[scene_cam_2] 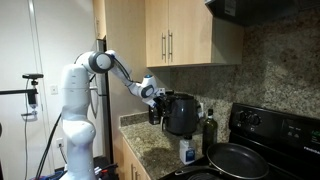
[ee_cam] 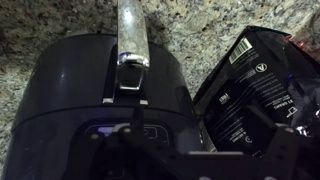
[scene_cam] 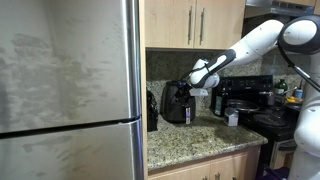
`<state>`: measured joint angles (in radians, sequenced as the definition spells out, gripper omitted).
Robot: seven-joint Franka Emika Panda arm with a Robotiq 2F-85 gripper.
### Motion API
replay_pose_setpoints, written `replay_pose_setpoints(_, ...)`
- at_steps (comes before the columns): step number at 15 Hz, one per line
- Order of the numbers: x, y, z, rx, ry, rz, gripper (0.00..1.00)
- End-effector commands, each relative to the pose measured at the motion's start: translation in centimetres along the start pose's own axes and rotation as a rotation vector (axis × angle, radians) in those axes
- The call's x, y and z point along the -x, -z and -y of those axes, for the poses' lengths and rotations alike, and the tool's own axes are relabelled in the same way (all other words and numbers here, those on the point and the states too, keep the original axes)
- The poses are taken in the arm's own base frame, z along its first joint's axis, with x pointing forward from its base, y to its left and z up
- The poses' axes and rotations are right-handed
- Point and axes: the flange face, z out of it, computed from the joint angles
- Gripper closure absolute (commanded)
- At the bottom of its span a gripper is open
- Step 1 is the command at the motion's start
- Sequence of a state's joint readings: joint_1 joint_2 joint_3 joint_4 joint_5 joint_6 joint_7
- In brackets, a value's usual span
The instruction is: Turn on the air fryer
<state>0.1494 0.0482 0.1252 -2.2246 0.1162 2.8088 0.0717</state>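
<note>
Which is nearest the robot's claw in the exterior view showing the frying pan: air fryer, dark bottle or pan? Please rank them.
1. Air fryer, right at the gripper.
2. Dark bottle, just beyond the fryer.
3. Frying pan, foreground, farthest right.

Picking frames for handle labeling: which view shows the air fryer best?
Wrist view: the air fryer is seen close up from above, its handle clear. In both exterior views it is small and side-on, with details lost.
</note>
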Motion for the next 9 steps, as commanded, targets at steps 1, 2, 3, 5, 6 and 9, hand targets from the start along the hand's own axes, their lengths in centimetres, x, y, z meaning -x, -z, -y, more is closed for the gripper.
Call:
replay_pose_setpoints(1, 0.00, -0.01, 0.19, -0.007, -0.002, 0.002, 0.00)
replay_pose_setpoints(2, -0.03, 0.05, 0.22, -0.003, -0.001, 0.002, 0.00)
replay_pose_setpoints(3, -0.02, 0.05, 0.24, -0.003, -0.001, 0.002, 0.00)
replay_pose_setpoints(5, -0.02, 0.05, 0.24, -0.003, -0.001, 0.002, 0.00)
replay_pose_setpoints(6, -0.02, 0.05, 0.24, -0.003, -0.001, 0.002, 0.00)
replay_pose_setpoints(9, -0.10, -0.16, 0.64, -0.031, 0.020, -0.006, 0.00)
